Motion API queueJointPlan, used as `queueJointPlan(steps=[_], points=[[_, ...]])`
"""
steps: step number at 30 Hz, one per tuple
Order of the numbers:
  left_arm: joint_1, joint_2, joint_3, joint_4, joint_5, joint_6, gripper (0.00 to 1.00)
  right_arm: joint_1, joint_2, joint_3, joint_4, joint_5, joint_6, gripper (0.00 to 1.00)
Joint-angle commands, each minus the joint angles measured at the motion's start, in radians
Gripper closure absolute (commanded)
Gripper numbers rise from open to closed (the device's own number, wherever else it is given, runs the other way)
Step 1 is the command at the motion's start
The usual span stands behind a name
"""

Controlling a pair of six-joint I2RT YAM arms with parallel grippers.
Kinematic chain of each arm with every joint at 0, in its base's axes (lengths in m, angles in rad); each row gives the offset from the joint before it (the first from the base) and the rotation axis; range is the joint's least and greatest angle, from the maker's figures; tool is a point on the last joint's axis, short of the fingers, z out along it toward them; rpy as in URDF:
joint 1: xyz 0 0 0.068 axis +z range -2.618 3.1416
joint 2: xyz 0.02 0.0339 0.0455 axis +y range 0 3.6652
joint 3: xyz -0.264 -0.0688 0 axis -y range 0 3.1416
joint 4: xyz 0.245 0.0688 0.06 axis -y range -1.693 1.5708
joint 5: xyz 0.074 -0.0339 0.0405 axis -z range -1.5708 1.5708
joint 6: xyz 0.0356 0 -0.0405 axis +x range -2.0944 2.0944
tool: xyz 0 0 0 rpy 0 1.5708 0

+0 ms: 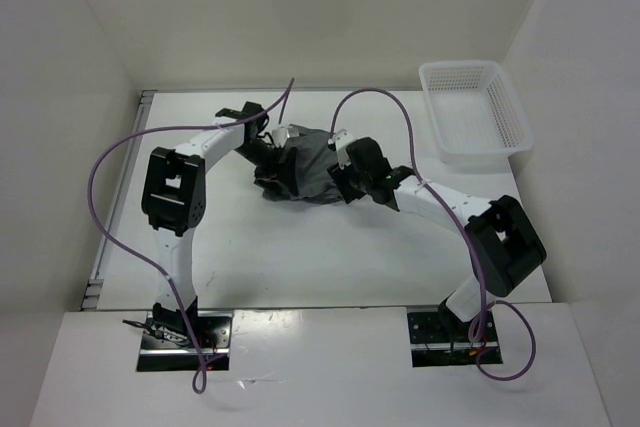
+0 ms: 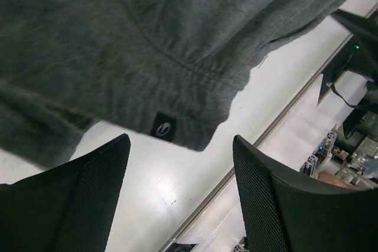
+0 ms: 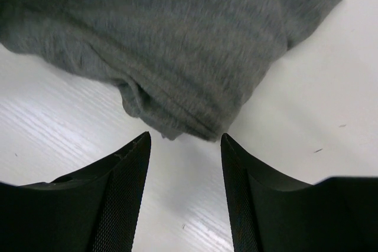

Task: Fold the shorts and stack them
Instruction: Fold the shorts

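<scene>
The grey shorts (image 1: 305,169) lie crumpled in a heap at the middle of the white table (image 1: 300,257). My left gripper (image 1: 272,161) is at the heap's left edge and my right gripper (image 1: 341,173) at its right edge. In the left wrist view the shorts (image 2: 147,45) fill the top, with a small black label (image 2: 163,127) at the hem. The left gripper (image 2: 180,146) stands open just below that hem, only bare table between its fingers. In the right wrist view a rolled hem of the shorts (image 3: 177,113) lies just beyond the open right gripper (image 3: 184,138).
A white mesh basket (image 1: 470,112) stands at the table's back right with nothing in it. White walls close in the table at the back and on both sides. A metal rail (image 2: 283,116) runs along the table's left edge.
</scene>
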Motion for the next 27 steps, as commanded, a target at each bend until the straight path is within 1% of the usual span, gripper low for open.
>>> queueJointPlan(steps=[1, 3, 4, 6, 9, 12, 13, 14, 15, 16, 17, 19, 22, 25, 26, 27], points=[[-0.022, 0.028, 0.019, 0.010, 0.076, 0.005, 0.22, -0.005, -0.001, -0.048, 0.058, -0.017, 0.038, 0.44], [-0.022, 0.053, 0.029, 0.022, 0.090, 0.005, 0.22, -0.005, -0.010, -0.064, 0.070, -0.017, 0.048, 0.44], [-0.022, 0.063, 0.038, 0.022, 0.090, 0.005, 0.24, -0.005, -0.010, -0.073, 0.070, -0.017, 0.048, 0.44], [-0.022, 0.103, 0.064, 0.022, 0.126, 0.005, 0.25, -0.005, -0.010, -0.073, 0.090, -0.008, 0.057, 0.44], [-0.022, 0.156, 0.110, 0.011, 0.151, 0.005, 0.32, -0.005, -0.001, -0.073, 0.124, 0.021, 0.066, 0.45], [-0.022, 0.166, 0.134, 0.011, 0.163, 0.005, 0.54, -0.014, 0.010, -0.064, 0.138, 0.021, 0.066, 0.45], [-0.022, 0.175, 0.151, 0.011, 0.174, 0.005, 0.60, -0.014, 0.022, -0.064, 0.138, 0.009, 0.066, 0.43], [-0.008, 0.176, 0.160, 0.011, 0.174, 0.005, 0.69, -0.014, 0.022, -0.064, 0.148, 0.000, 0.077, 0.39], [-0.008, 0.176, 0.161, 0.011, 0.185, 0.005, 0.72, -0.014, 0.022, -0.073, 0.159, -0.001, 0.089, 0.35], [0.017, 0.176, 0.173, 0.011, 0.185, 0.005, 0.74, -0.014, 0.031, -0.073, 0.159, -0.020, 0.089, 0.31], [0.017, 0.160, 0.173, 0.011, 0.185, 0.005, 0.76, -0.014, 0.031, -0.082, 0.170, -0.060, 0.075, 0.28], [0.043, 0.147, 0.161, 0.011, 0.185, 0.005, 0.76, -0.014, 0.031, -0.082, 0.170, -0.060, 0.075, 0.25], [0.043, 0.134, 0.161, 0.011, 0.185, 0.005, 0.76, -0.014, 0.053, -0.073, 0.185, 0.007, 0.086, 0.25], [0.043, 0.125, 0.161, 0.002, 0.185, 0.005, 0.76, -0.014, 0.082, -0.044, 0.185, 0.041, 0.086, 0.25], [0.043, 0.125, 0.170, -0.008, 0.185, 0.005, 0.76, -0.014, 0.091, -0.035, 0.185, 0.068, 0.086, 0.30], [0.043, 0.125, 0.182, -0.009, 0.185, 0.005, 0.76, -0.002, 0.111, -0.035, 0.196, 0.082, 0.086, 0.32]])
